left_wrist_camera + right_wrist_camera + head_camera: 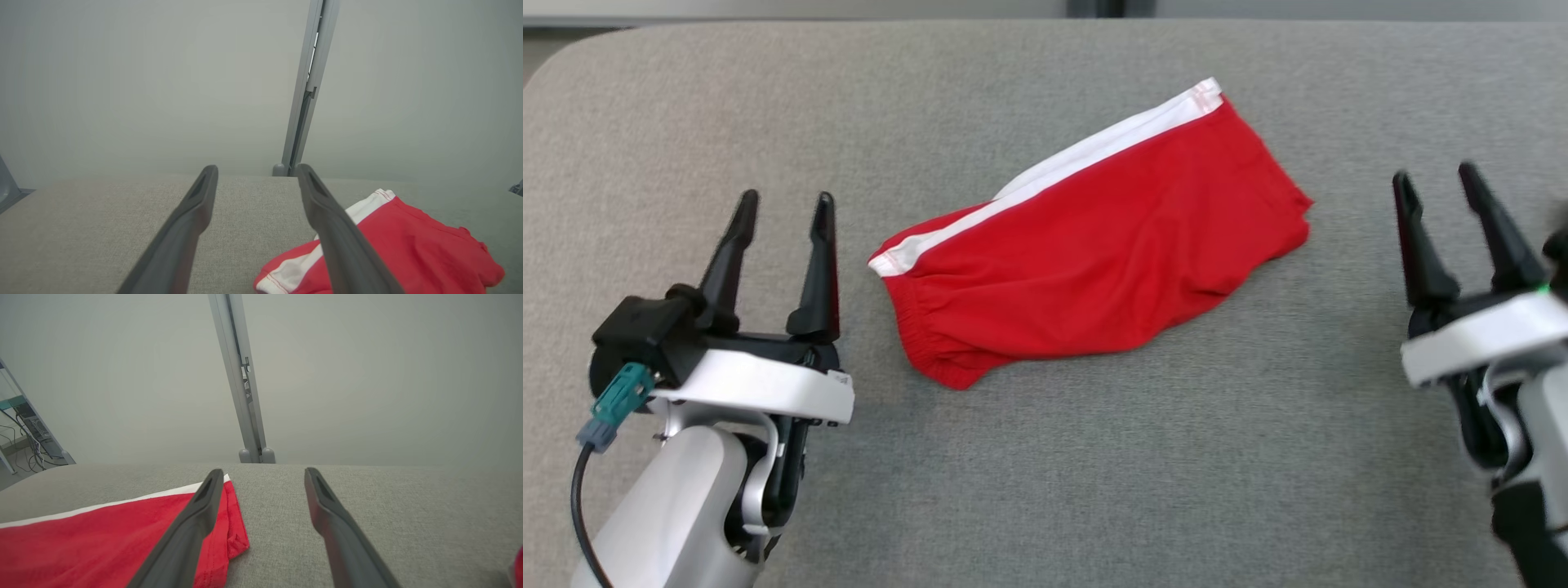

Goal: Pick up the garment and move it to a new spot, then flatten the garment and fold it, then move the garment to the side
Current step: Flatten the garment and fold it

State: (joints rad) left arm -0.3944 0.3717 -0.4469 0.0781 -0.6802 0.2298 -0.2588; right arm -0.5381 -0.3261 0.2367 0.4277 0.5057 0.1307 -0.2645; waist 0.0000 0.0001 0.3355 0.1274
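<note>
The jaws of both grippers stand wide apart and hold nothing. In the head view we see the left gripper at the lower left and the right gripper at the right edge, both over the grey table.

The red garment lies near the middle of the table, between the two grippers. It is just beside the left fingers and further from the right ones, and neither touches it. Its long axis runs diagonally, from near-left to far-right in the head view. A white stripe follows the far long edge. The gathered end, which we judge to be the waist, points toward the left gripper; the looser end points toward the right one.

The step in hand we cannot settle. The garment lies rather flat but with soft wrinkles, which fits a piece waiting to be lifted to a new spot, and equally a folded piece waiting to go to the side. In both cases, we think a grip needs the jaws lowered onto an edge of the cloth, and thin cloth on a soft cover may slip out.
</note>
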